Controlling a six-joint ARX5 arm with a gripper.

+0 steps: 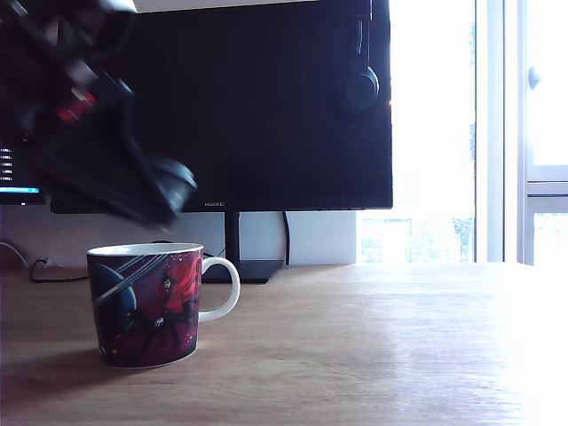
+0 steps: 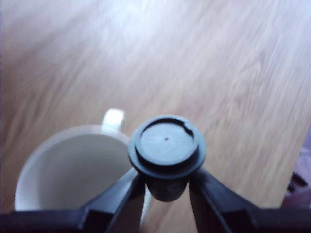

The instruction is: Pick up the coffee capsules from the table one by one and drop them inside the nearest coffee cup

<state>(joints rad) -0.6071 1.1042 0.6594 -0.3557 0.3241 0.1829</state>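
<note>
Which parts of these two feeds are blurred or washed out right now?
Exterior view: the arm is motion-smeared, the window blows out white, and the coffee cup is sharp. Wrist view: the table is soft, the coffee capsule fairly clear between the fingers.

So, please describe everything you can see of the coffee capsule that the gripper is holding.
The coffee capsule is small and dark grey, looks like plastic, with a wide round rim, a flat face with a tiny centre hole, and a tapered body. The gripper is shut on the body, one finger on each side. It is held in the air above the table, beside the rim of the coffee cup, not yet in it.
</note>
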